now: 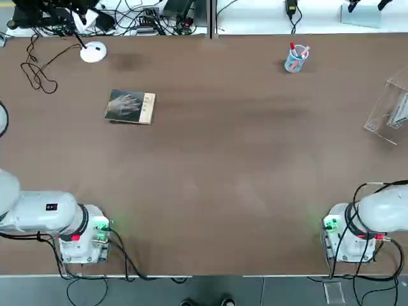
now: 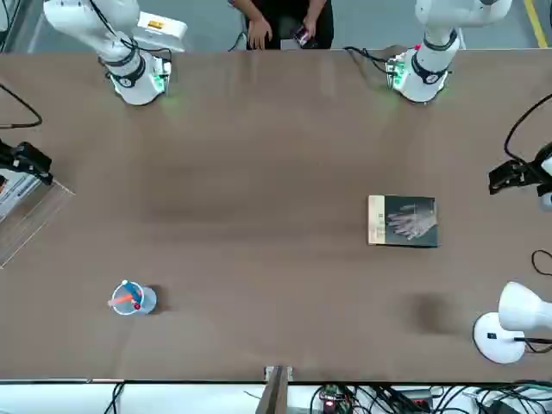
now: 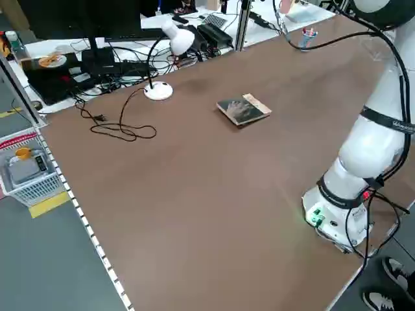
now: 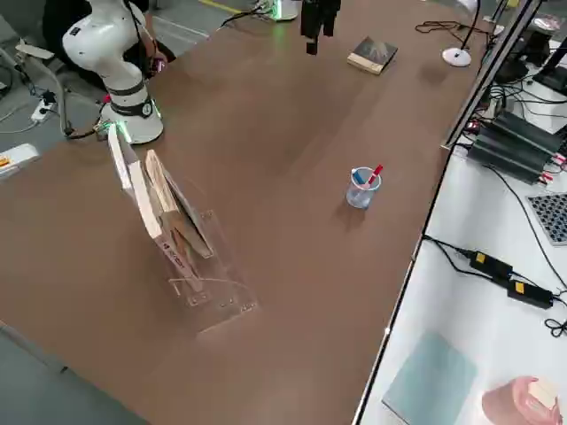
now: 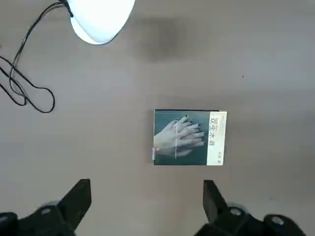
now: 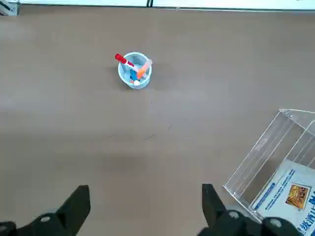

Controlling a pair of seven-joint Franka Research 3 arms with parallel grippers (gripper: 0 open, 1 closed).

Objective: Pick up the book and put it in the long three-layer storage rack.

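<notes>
Brown tabletop lies mostly bare. Left gripper (image 5: 142, 206) hangs high above the book (image 5: 190, 137), fingers spread, holding nothing; it should descend squarely over the short edges. Right gripper (image 6: 142, 209), likewise spread, hovers near the storage rack (image 4: 177, 239), which probably already holds books.

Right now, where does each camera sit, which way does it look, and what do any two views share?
Top: overhead, both arm bases near.
Front: across the table, facing the arms; a person behind.
Left side: raised, near one arm's base.
Right side: raised, over the storage rack.
Left wrist: looks down past the open left tool.
Right wrist: looks down past the open right tool at the pen cup.
Shared: the book shows in top, front and left wrist.
</notes>
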